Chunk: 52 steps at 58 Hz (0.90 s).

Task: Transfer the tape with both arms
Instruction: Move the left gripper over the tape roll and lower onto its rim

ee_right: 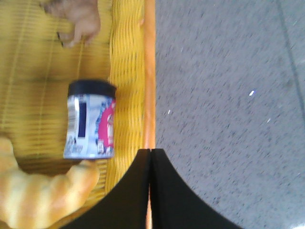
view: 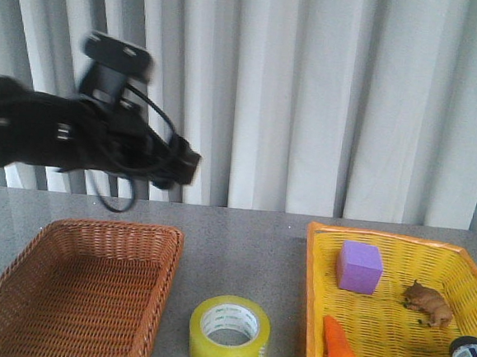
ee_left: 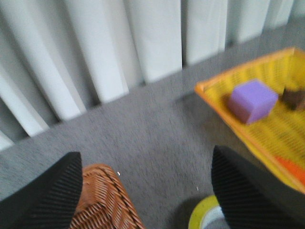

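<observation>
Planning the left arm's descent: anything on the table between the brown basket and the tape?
No, only bare grey tabletop separates the brown basket from the tape, clearest in the front view.

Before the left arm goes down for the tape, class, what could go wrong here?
1. The tape stands close beside the brown basket; the open left pincer might catch the basket rim on the way down.
2. The yellow basket lies near on the other side, so a nudged roll could roll against it.
3. The right pincer is shut over that basket's edge, not ready to receive.
</observation>
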Each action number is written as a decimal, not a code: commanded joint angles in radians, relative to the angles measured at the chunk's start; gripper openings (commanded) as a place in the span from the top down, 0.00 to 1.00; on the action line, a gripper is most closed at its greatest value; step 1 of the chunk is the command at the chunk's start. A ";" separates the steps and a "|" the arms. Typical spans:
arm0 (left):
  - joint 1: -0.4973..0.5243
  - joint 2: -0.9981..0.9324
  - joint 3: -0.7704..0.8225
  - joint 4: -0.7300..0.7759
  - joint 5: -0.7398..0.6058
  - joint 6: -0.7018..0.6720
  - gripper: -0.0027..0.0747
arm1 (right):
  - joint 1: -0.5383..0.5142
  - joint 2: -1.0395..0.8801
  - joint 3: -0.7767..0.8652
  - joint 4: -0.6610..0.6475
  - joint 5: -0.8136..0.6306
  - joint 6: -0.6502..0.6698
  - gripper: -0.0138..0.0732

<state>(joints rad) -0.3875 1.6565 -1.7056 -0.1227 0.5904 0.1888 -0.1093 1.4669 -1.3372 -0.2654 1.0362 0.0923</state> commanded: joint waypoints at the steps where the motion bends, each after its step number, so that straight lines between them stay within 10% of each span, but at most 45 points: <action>1: -0.009 0.080 -0.138 0.003 0.026 0.005 0.28 | -0.005 -0.032 0.007 -0.015 -0.045 -0.001 0.85; 52: -0.106 0.465 -0.381 0.123 0.324 -0.086 0.28 | -0.005 -0.032 0.008 -0.013 -0.029 -0.001 0.85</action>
<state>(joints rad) -0.4913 2.1861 -2.0521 0.0000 0.9043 0.1004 -0.1093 1.4669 -1.3024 -0.2615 1.0380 0.0923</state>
